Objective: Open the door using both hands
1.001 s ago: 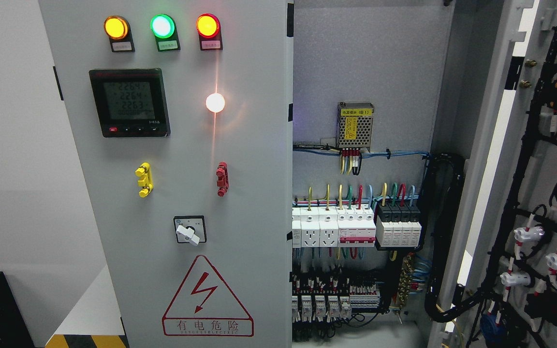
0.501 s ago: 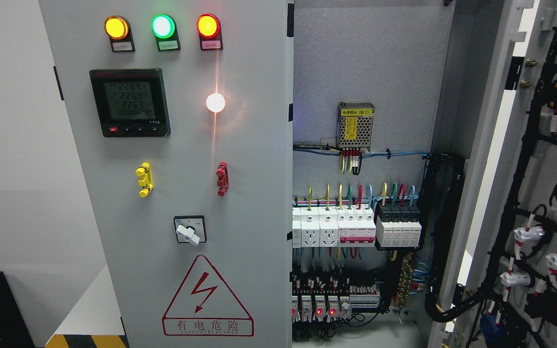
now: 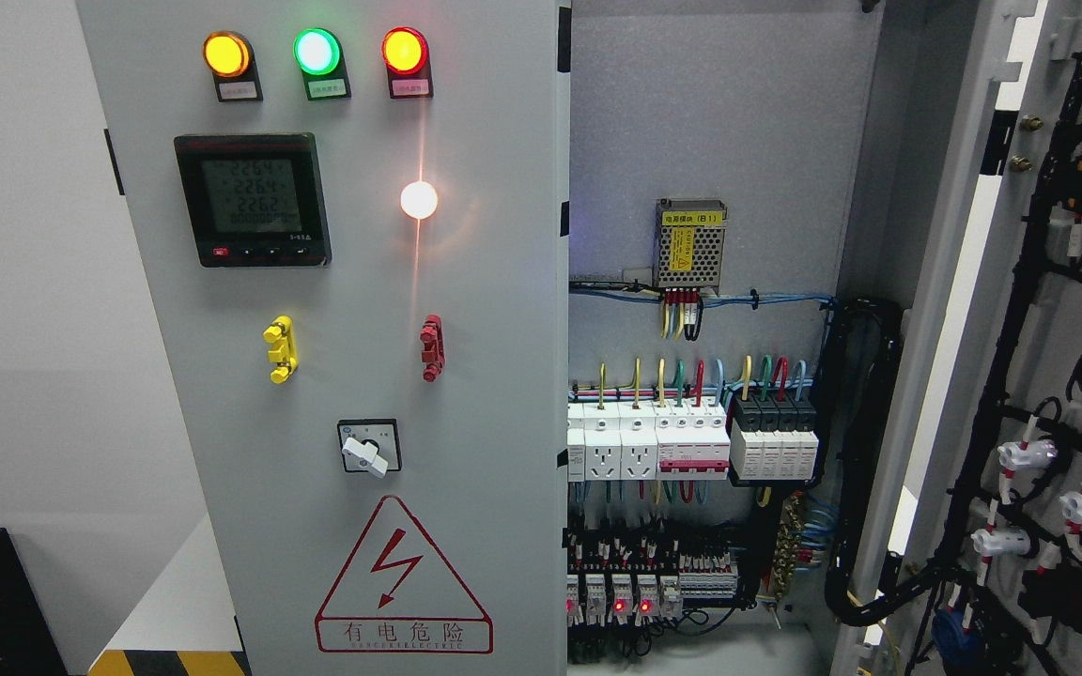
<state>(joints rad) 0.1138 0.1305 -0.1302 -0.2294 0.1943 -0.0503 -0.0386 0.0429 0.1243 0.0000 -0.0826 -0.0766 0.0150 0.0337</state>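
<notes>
Head view: neither of my hands is in frame, so I can't tell their state. Right door swung wide open, wiring side showing; left door shut, lamps lit, breakers exposed between.

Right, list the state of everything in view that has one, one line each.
Left door: closed.
Right door: swung open, wiring side showing.
Amber lamp: lit.
Green lamp: lit.
Red lamp: lit.
White lamp: lit.
Meter: on, showing digits.
Selector switch: knob pointing lower right.
Relays: three red LEDs lit.
Hands: not in view.
</notes>
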